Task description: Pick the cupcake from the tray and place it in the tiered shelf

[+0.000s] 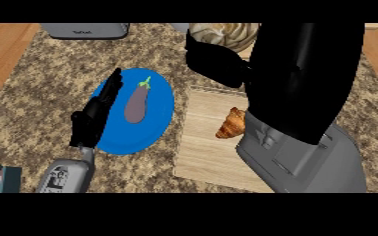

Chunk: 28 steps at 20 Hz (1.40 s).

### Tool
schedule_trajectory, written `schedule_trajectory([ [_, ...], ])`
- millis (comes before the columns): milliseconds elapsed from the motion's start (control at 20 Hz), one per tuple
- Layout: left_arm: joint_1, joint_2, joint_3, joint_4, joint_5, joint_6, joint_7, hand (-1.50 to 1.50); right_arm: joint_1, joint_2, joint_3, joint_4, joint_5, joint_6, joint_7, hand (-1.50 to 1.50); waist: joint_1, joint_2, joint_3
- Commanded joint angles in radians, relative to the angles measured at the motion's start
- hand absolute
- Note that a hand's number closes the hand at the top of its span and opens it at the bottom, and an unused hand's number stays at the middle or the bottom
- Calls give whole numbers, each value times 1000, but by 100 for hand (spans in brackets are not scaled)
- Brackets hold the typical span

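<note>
Granite counter held a blue plate with an eggplant; left hand rested there with straight fingers. Right hand hung above the wooden tray, its fingers' state unclear.

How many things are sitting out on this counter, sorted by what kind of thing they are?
Food: 2, the eggplant and the croissant
Plates: 1, the blue plate
Boards: 1, the wooden board
Appliances: 1, the grey toaster at the top edge
Other: 1, the dark teal item at the bottom left edge
Total: 6. A swirled item at the top, partly hidden by the right arm, is left out as I cannot tell what it is.
</note>
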Motion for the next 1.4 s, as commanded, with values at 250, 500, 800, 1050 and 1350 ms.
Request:
schedule_trajectory([
  [250, 37, 10, 7, -43, 1, -25, 7, 0, -133, -29, -181, 84, 31, 123, 15, 150, 4, 1, 1],
  [500, 70, 2, 0, -48, -15, -23, -30, 0, -171, -110, -234, 232, 29, 74, -127, 150, 9, 3, 0],
  [800, 41, -11, 11, -30, -23, -17, -20, 0, -121, -163, -274, 359, 70, -57, -204, 150, 11, 5, 1],
  [1050, -12, -28, 31, 75, -24, -25, -72, 0, -82, -165, -221, 435, 74, -156, -344, 150, 5, 7, 0],
  [1350, -47, -34, 20, 28, -24, -29, -2, 0, -87, -115, -358, 442, -50, -420, -377, 150, 16, 14, 3],
])
